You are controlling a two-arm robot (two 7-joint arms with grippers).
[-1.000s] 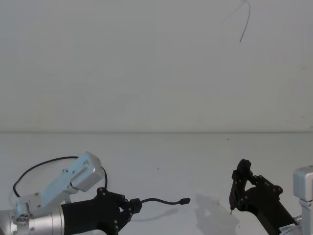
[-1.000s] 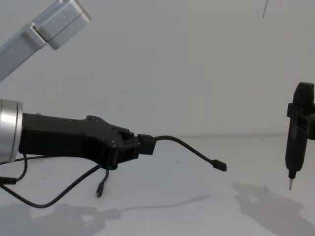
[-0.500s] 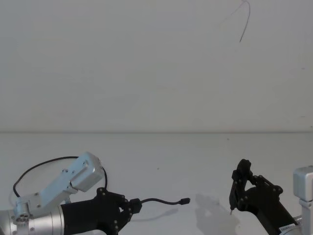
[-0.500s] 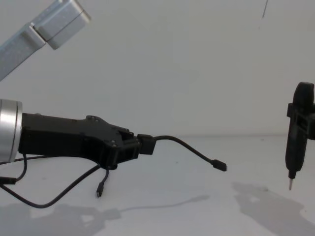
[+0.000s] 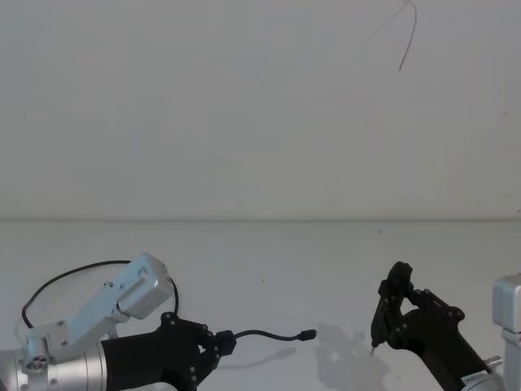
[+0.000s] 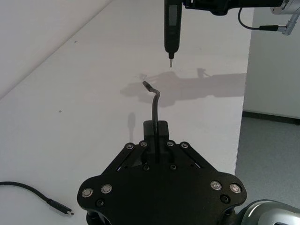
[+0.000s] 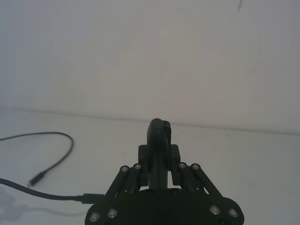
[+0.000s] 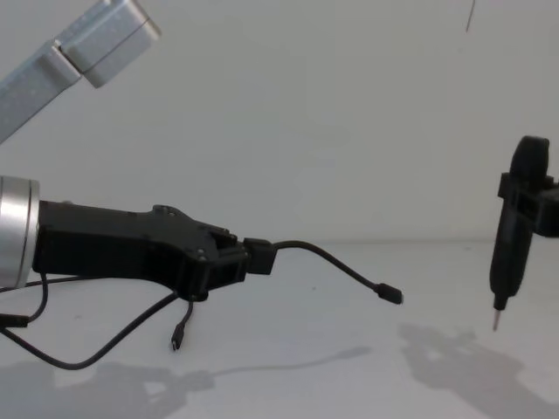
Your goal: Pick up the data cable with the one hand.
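1. Left wrist view looks along my left gripper (image 6: pixel 157 130), black and angular. Its jaws are closed on the long thin black data cable (image 6: pixel 154 107). A short length sticks out ahead and ends in a small black free plug (image 6: pixel 147 85).
2. The same view shows a black pen-like tool with a metal tip (image 6: pixel 171 18) beyond that plug. The tool's tip points down over the white table (image 6: pixel 70 117).
3. Chest view adds the side-on picture. The held cord arcs toward 3 o'clock, clear of the table, with its shadow underneath.
4. In that view a second plug (image 8: pixel 177 339) hangs at 6 o'clock below my gripper. I cannot tell whether it touches the table.
5. Head view places the left gripper at 7 o'clock and my right gripper (image 5: pixel 392 308) at 5 o'clock, well apart. More cord loops behind my left arm.
6. Right wrist view shows my right jaws clamped around the pen-like tool.
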